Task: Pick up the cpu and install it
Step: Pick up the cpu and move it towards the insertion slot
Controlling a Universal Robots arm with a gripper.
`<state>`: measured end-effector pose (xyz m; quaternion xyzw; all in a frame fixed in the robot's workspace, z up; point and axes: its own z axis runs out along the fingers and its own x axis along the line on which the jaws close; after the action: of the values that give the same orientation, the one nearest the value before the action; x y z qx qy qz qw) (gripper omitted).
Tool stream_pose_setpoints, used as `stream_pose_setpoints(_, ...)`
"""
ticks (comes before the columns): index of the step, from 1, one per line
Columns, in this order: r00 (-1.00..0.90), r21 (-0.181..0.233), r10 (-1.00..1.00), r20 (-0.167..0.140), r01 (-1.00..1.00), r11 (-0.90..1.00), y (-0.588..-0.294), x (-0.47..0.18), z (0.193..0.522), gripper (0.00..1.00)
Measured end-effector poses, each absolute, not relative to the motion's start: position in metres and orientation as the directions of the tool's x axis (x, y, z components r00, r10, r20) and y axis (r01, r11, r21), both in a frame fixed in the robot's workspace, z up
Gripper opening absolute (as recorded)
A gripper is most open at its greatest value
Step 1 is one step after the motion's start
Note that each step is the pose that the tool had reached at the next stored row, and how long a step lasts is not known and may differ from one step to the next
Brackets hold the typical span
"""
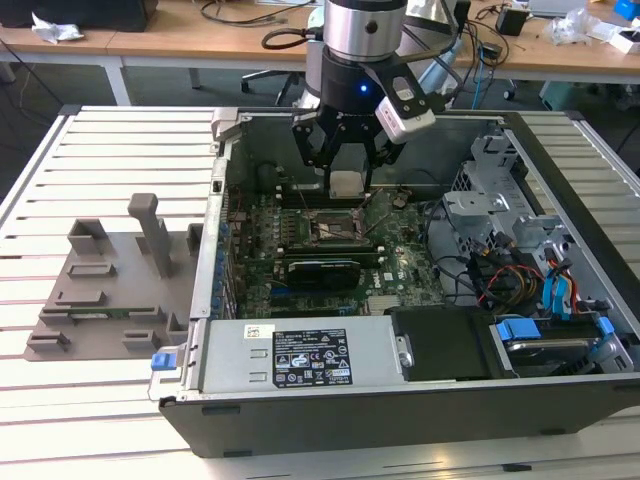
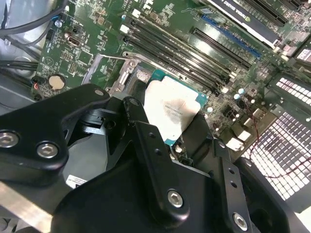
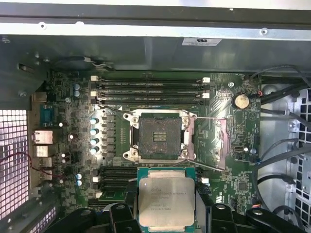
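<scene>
Well, the biggest thing in front of me is the white slatted table (image 1: 120, 140), and on it lies an opened computer case (image 1: 400, 410), its side off and its insides facing up. Just beside the case, on the exterior view's left, sits a grey plastic fixture (image 1: 110, 290) with posts and slots.

Inside the case the green motherboard (image 1: 400, 265) covers the floor, with cables and drive bays crowded toward the exterior view's right. The arm (image 1: 365, 30) comes straight down over the board. Its black gripper (image 1: 346, 180) hangs inside the case above the board, fingers drawn in and clamped on the cpu (image 1: 345, 183).

The socket (image 3: 159, 137) is open in the first wrist view: its dark square contact field faces up, and its metal frame lies flipped out to one side with the thin wire levers swung clear.

The cpu is lifted, not seated. It hangs near the socket but apart from it, silvery lid up and the greenish rim showing around it. In both wrist views the dark fingers (image 2: 141, 131) press on opposite edges of the chip, and it sits level between them.
</scene>
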<state>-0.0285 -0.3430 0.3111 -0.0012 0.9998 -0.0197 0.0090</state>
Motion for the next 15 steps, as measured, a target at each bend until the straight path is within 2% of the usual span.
stream_pose_setpoints(5, -1.0, -0.04, -0.003, -0.018, -0.002, 0.999, -0.342, -0.028, 0.305, 0.55)
stream_pose_setpoints(15, -1.0, -0.04, -0.004, -0.018, -0.003, 0.999, -0.322, -0.025, 0.297, 0.55)
